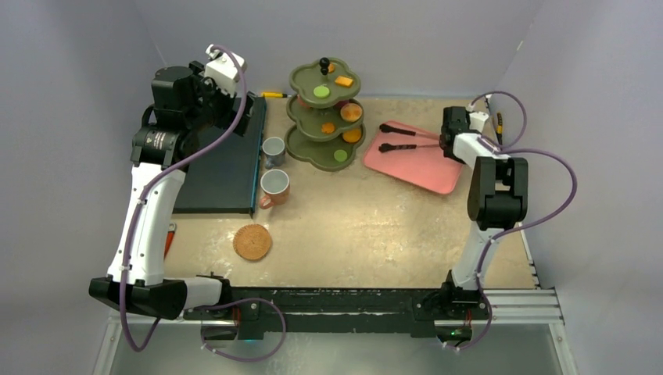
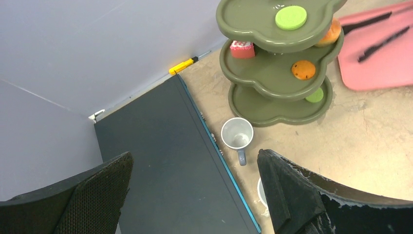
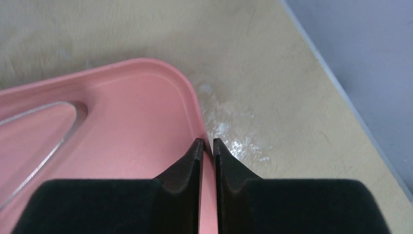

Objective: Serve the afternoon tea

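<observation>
Sweets [image 1: 321,91] sat on the green stand [image 1: 301,145], with the grey mug [image 1: 273,148] and orange mug [image 1: 274,186] beside it on the bench [image 1: 375,226]. Our right gripper [image 3: 207,144] pinched the tray [image 3: 122,122] rim; our left gripper [image 2: 195,161] was spread wide. We needed a tight hold and a slow, flat pull.

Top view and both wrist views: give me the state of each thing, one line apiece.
left gripper: open, holding nothing.
right gripper: shut on the rim of the pink tray.
pink tray: on the table, carrying the tongs.
tongs: lying on the tray, unheld.
grey mug: upright, empty.
orange mug: upright, empty.
tiered stand: upright, sweets on all three tiers.
</observation>
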Tool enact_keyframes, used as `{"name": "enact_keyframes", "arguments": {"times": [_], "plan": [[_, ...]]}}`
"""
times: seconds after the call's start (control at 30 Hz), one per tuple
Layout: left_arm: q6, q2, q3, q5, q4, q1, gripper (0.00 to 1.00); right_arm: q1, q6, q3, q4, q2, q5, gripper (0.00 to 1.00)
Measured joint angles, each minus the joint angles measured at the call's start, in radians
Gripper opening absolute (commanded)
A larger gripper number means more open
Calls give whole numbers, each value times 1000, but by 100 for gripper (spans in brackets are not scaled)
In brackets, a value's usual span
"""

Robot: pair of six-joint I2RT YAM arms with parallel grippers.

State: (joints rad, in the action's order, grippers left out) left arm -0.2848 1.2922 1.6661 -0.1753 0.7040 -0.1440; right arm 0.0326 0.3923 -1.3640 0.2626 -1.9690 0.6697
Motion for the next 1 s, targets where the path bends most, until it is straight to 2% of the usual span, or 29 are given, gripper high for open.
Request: {"name": "enact_keyframes", "arguments": {"times": [0.27, 0.43, 0.53, 0.73, 0.8, 0.9, 1.0], "plan": [[-6, -7, -40, -4, 14, 0, 99, -7, 22, -18, -6, 126, 28, 44], [-5, -8, -65, -8, 20, 0, 99, -117, 13, 35, -39, 310, 25, 61], [-4, -11, -74, -7, 20, 0, 99, -290, 5, 124, -84, 428, 12, 65], [-3, -16, -93, -3, 21, 0, 99, -808, 20, 313, -172, 557, -45, 73], [2, -16, -94, -2, 25, 0, 99, -985, 26, 322, -198, 535, -53, 74], [12, -16, -94, 1, 24, 0, 99, -1188, 11, 290, -260, 445, -64, 75], [19, -15, -93, 11, 29, 0, 99, -1326, -42, 207, -330, 295, -100, 75]]}}
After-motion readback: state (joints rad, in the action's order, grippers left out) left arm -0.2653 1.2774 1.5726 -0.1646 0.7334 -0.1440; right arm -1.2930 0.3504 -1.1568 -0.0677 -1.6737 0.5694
